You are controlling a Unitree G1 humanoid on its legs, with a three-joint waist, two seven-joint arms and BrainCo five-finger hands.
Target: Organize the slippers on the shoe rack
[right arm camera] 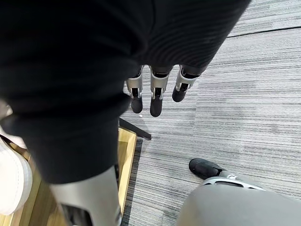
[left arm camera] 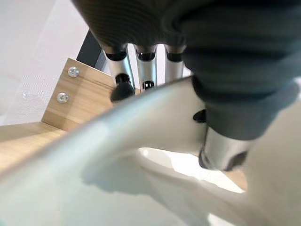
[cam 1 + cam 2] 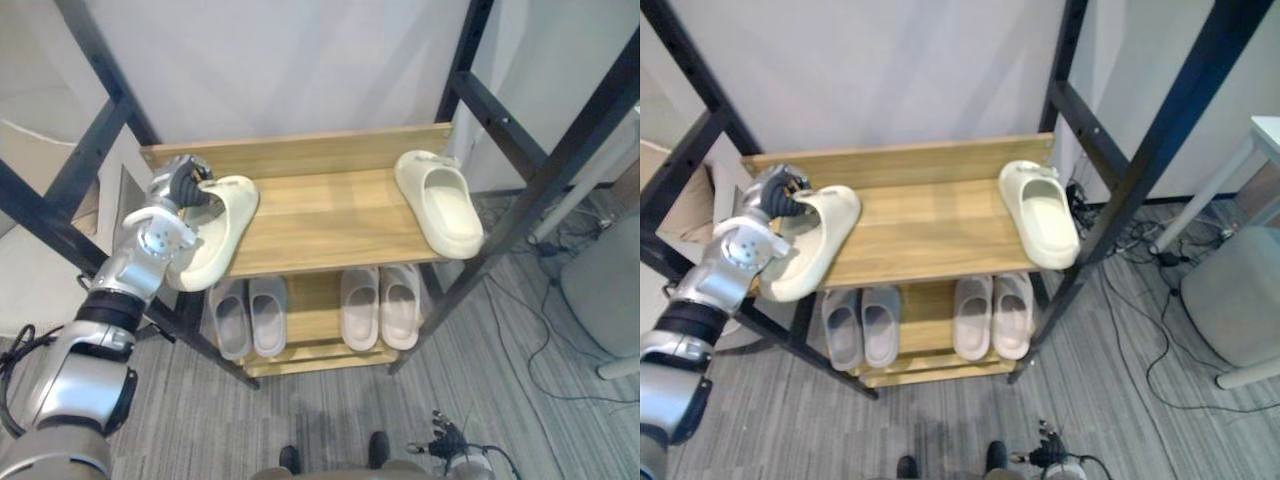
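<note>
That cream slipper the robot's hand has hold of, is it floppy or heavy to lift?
Probably light: the left hand pinches the slipper by its strap alone. Likely firm rather than floppy, since the thick sole holds its shape while overhanging the shelf. Its smooth surface might slip.

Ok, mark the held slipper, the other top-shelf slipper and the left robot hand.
Held slipper (image 3: 212,245): left eye view, on its body below the strap.
Other slipper (image 3: 447,215): left eye view, on its footbed.
Left robot hand (image 3: 181,184): left eye view, on its dark cover.
</note>
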